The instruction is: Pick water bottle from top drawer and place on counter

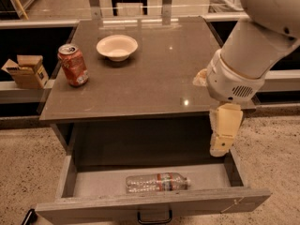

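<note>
Reach step: hand looks empty, fully open. The water bottle sits below-left in the top drawer; lower onto it next.

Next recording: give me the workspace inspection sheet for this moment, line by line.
Surface: counter, dark and glossy, holding a can and a bowl.
Job's things: water bottle lies on its side in the open top drawer, near the front panel, cap toward the right; not yet lifted.
Clutter: red soda can stands upright near the counter's left edge; pale bowl sits farther back, apart from it.
Gripper: gripper hangs pointing down off the counter's near right corner, above the drawer's right end, apart from the bottle.
Cables: nothing seen.
Surroundings: speckled floor; open cardboard box on a ledge left of the counter.
</note>
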You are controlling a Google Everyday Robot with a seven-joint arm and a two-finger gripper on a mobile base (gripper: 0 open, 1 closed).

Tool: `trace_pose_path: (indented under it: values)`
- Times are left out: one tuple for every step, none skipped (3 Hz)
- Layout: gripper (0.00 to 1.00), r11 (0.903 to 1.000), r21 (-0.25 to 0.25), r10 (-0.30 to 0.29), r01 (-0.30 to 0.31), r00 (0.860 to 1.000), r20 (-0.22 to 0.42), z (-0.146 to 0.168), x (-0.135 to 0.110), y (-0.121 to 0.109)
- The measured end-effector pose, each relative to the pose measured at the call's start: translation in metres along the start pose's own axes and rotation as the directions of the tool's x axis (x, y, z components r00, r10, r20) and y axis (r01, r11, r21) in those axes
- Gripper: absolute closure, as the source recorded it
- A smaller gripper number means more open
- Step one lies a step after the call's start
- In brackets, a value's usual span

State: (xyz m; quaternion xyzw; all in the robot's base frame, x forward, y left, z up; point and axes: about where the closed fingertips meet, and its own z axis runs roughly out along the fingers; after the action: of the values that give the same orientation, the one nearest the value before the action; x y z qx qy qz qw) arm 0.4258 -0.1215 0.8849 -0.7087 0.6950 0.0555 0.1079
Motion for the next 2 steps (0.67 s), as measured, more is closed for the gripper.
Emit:
trace_pose_path:
  values:
    - [0.00, 0.9972, -0.069, -0.031, 0.028, 0.999, -0.032, 0.039, -0.006, 0.008]
    - [0.16, 0.9917, -0.114, -0.064, 0.059, 0.997, -0.037, 0.076, -0.018, 0.022]
